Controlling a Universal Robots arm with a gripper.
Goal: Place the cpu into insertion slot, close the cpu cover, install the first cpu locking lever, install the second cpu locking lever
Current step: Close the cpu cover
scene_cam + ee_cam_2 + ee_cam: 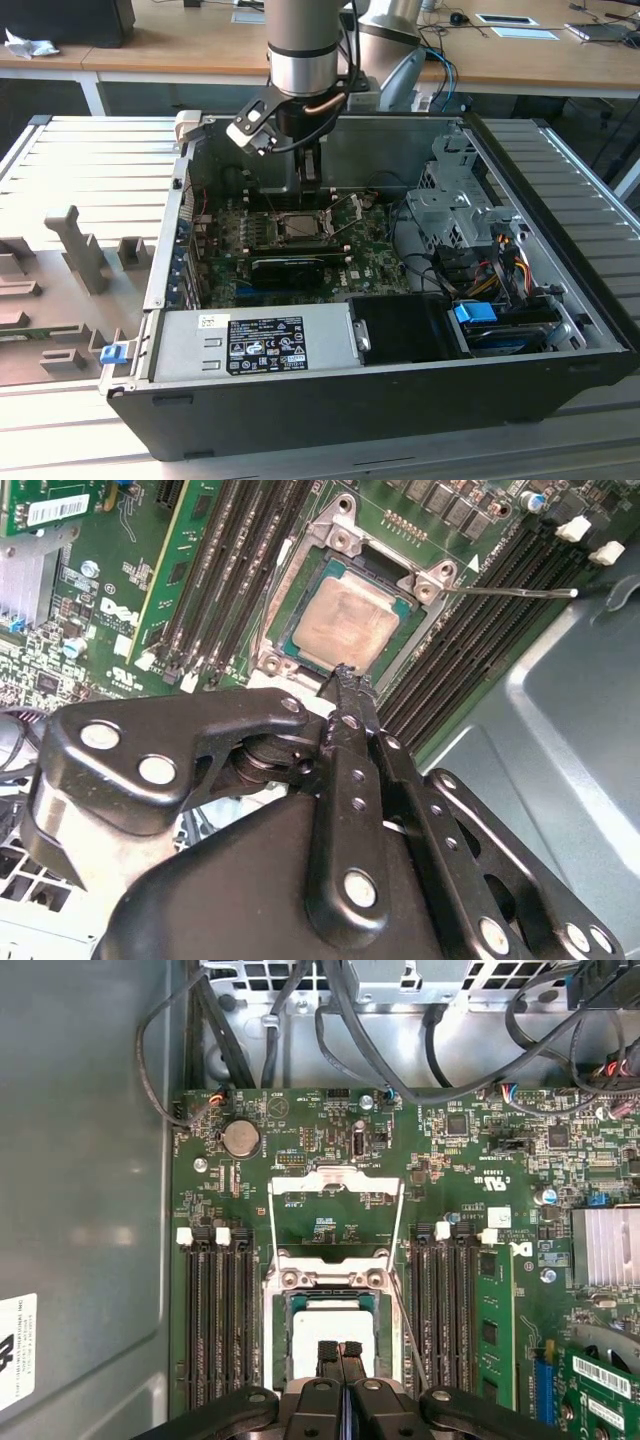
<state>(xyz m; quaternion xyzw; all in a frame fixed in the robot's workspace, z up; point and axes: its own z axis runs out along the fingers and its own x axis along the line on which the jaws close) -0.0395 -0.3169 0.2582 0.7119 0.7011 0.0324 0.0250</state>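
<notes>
Gripper (pixel 340 1352) fingers clenched tip to tip, nothing between them. The cpu (pixel 325 1322), a small thin square chip with a pale silver-beige face, is out of the grip and seated flat in the insertion slot (pixel 330 1272), the square dark socket with a metal rim mid-board. In both wrist views the tips sit over one edge of the chip; can't tell if they touch it. Second wrist view agrees: gripper (pixel 345 675) closed at the edge of the cpu (pixel 345 625). The cpu cover (pixel 335 1182), a thin silvery hinged frame plate with an open centre, is flipped open and lies back on the board just beyond the socket. Both thin wire locking levers (pixel 272 1225) are unlatched, one sticking up and out from the socket's end away from the cover, the other running along the socket's side. Long black memory slots (pixel 215 1310) flank the socket on the green motherboard (pixel 300 1140); a finned silver heatsink (pixel 605 1245) sits further out. Exterior view: the arm drops into an open black computer case (pixel 350 410) lying on a ribbed grey metal table (pixel 70 150), with a labelled silver power supply box (pixel 200 345) along the near wall and light wooden desks (pixel 180 40) behind.
</notes>
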